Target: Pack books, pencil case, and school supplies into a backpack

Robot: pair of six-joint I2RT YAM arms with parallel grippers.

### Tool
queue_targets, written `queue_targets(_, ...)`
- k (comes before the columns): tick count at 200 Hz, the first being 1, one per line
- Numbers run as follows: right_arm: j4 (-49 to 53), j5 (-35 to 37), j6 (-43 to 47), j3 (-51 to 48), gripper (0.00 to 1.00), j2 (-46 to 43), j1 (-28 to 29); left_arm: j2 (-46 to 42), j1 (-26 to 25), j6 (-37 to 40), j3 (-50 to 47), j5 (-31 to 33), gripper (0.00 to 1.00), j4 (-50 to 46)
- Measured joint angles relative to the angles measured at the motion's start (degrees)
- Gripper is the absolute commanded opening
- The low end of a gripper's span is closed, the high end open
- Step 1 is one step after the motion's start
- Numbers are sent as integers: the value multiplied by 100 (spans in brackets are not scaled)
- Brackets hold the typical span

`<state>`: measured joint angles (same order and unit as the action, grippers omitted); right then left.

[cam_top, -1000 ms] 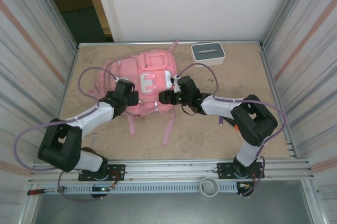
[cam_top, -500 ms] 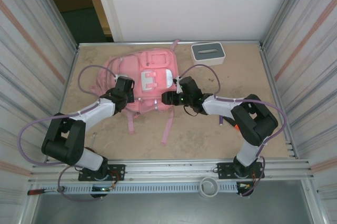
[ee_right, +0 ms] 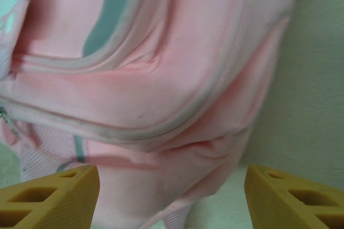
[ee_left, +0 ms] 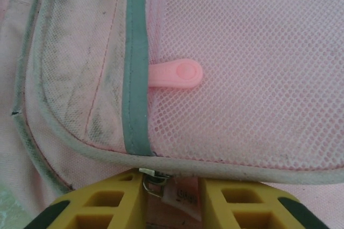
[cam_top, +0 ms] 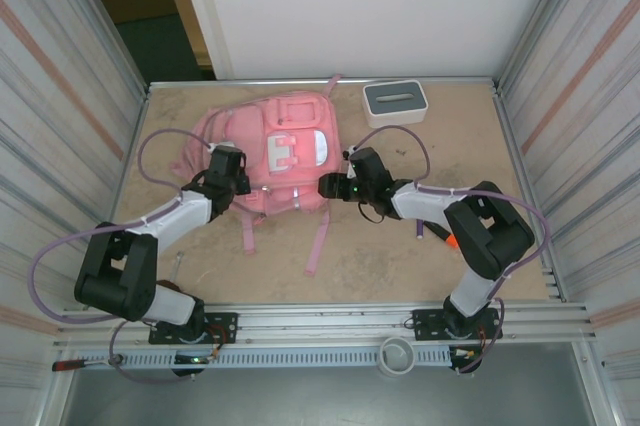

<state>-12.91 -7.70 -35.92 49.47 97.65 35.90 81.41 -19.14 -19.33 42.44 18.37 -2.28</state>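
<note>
The left claw [cam_top: 236, 176] sits at the left edge of the backpack [cam_top: 290, 141], low over the pink fabric. In the left wrist view its yellow fingers [ee_left: 107, 207] stand fairly close together, with a metal zip slider [ee_left: 153, 179] and a small printed label [ee_left: 183, 197] in the gap between them. The slider lies against the left-hand finger, but whether the claw [ee_left: 173, 186] is clenched on it or only brackets it cannot be told. Just beyond the fingers lies a mesh pocket of the backpack [ee_left: 247, 51], edged in pale piping, crossed by a grey-green band [ee_left: 135, 62] and carrying a pink rubber pull tab [ee_left: 176, 73] that lies flat on the mesh.

The right claw [cam_top: 326, 186] is at the backpack's right side, near its lower corner. It is released: in the right wrist view its two fingers [ee_right: 54, 191] stand wide apart, and the claw [ee_right: 171, 178] faces the rounded pink corner of the backpack [ee_right: 161, 78].

The backpack lies flat on the counter [cam_top: 400, 256], in the far left-of-centre part, front pockets up, its long straps [cam_top: 320, 241] trailing toward the near edge. A white box with a grey slotted top [cam_top: 394, 99] stands at the far edge, just right of the backpack and apart from it.
</note>
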Motion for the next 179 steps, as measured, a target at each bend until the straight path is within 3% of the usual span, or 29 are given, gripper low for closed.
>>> queue_targets(93,-249,-138,-640,448,70,566,-433,-35,35,-44,-122,-94,19,203)
queue_targets(114,-302,-249,-741,466,56,654,-450,-74,35,-87,-210,-149,17,302)
queue_targets(139,-474,-393,-822,470,28,684,-459,-138,44,-153,-262,-243,13,326)
queue_targets(179,-675,-498,-914,284,8,518,-638,-560,-24,-199,-396,-479,12,284)
